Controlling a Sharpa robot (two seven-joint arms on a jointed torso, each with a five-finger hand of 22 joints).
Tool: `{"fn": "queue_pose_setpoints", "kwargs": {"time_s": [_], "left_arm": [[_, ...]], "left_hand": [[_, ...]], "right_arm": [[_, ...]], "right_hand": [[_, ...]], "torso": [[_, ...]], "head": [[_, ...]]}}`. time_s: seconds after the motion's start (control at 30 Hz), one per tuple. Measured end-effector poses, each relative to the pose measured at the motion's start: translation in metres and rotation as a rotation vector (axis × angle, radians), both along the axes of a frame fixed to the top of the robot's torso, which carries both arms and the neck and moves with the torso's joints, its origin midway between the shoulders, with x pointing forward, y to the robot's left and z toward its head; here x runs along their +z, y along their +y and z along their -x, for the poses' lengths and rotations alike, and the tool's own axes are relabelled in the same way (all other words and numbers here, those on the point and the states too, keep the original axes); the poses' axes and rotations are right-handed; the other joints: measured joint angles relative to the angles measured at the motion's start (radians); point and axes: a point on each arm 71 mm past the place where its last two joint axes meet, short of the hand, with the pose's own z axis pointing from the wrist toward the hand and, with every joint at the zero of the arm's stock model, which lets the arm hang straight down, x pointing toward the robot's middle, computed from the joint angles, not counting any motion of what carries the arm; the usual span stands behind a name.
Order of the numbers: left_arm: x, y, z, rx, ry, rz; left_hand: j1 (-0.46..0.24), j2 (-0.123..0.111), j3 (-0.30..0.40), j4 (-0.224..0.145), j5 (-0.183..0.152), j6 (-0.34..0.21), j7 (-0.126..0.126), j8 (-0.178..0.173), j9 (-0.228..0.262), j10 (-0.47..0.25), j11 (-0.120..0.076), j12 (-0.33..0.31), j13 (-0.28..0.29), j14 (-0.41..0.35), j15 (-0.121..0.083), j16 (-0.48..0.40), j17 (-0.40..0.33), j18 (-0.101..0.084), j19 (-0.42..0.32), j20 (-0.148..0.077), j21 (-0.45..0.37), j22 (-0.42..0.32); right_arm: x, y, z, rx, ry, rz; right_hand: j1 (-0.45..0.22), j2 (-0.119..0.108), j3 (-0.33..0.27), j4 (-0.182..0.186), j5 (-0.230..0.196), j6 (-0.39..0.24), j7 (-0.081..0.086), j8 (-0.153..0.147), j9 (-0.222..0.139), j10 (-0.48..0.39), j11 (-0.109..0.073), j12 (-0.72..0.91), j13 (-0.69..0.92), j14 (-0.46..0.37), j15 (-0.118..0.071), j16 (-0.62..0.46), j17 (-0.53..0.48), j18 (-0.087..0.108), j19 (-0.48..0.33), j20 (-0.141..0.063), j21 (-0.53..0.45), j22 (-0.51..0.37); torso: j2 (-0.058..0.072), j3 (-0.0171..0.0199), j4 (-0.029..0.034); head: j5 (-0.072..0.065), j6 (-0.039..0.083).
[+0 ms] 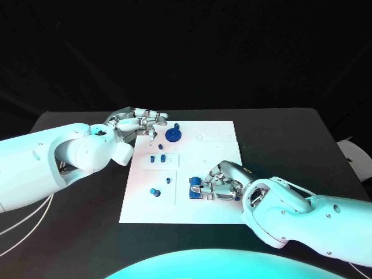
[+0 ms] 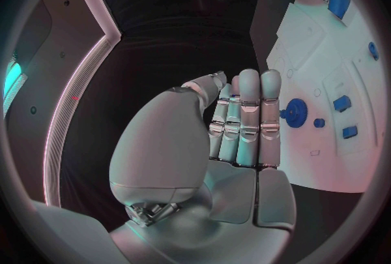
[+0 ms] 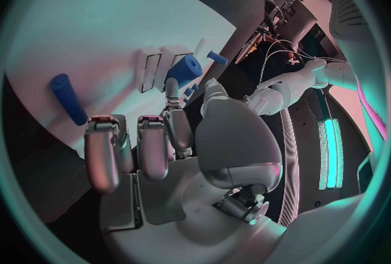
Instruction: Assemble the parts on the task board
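While my right hand (image 1: pixel 222 185) hovers shut above a blue part (image 1: pixel 201 188) near the task board's (image 1: pixel 215 152) near edge, my left hand (image 1: pixel 142 123) waits empty, fingers together, at its far corner. Beside it a blue gear (image 1: pixel 174 135) seems seated; I judge several loose pieces (image 1: pixel 157 158) remain.

One white board, two hands, several small blue parts.

One white board (image 1: pixel 207 203) lies on one black table (image 1: pixel 303 139). Two silver hands reach over it: the left hand (image 1: pixel 140 123) and the right hand (image 1: pixel 220 183). On the board the head view shows one round blue gear (image 1: pixel 174 135), two small blue blocks (image 1: pixel 157 157) side by side and one blue button (image 1: pixel 155 191); further blue pieces under the right hand cannot be counted.
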Motion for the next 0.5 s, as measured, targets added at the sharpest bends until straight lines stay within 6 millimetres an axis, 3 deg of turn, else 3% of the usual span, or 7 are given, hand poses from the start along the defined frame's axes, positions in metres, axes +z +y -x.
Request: {"fn": "queue_pose_setpoints", "kwargs": {"time_s": [0.07,0.2,0.5], "left_arm": [[0.0000,0.0000,0.0000,0.000,0.000,0.000],[0.0000,-0.0001,0.0000,-0.001,0.001,0.000],[-0.0002,0.0003,0.0001,-0.001,0.002,-0.001]], "left_hand": [[0.000,0.000,0.000,0.000,0.000,0.000,0.000,0.000,0.000,0.000,0.000,0.000,0.000,0.000,0.000,0.000,0.000,0.000,0.000,0.000,0.000,0.000],[0.000,0.000,0.000,0.000,0.000,0.000,0.000,0.000,0.000,0.000,0.000,0.000,0.000,0.000,0.000,0.000,0.000,0.000,0.000,0.000,0.000,0.000],[0.000,0.000,0.000,0.000,0.000,0.000,0.000,0.000,0.000,0.000,0.000,0.000,0.000,0.000,0.000,0.000,-0.001,0.000,0.000,0.000,-0.006,-0.002]], "right_arm": [[0.0005,0.0000,0.0002,0.003,-0.005,0.001],[0.0010,0.0011,0.0002,0.011,-0.015,0.005],[-0.0002,0.0036,-0.0021,0.021,-0.030,0.019]], "right_hand": [[0.032,0.003,0.004,-0.004,0.022,0.003,-0.003,0.004,0.003,0.007,0.000,0.012,0.000,0.000,0.000,0.000,0.000,0.000,0.000,0.000,0.005,0.000],[0.074,0.009,0.007,-0.009,0.028,0.007,-0.007,0.011,0.007,0.018,-0.004,0.030,0.002,0.000,-0.007,0.006,0.000,0.000,0.000,0.000,0.013,0.001],[0.100,0.015,0.004,-0.018,0.028,0.008,-0.008,0.015,0.009,0.022,-0.007,0.038,0.002,0.000,-0.007,0.010,0.000,0.000,0.000,0.000,0.017,0.001]], "torso": [[0.000,0.0000,-0.0005],[0.000,0.0000,-0.0002],[0.000,-0.0006,0.0006]], "head": [[0.000,0.000],[-0.002,-0.001],[-0.001,-0.002]]}}
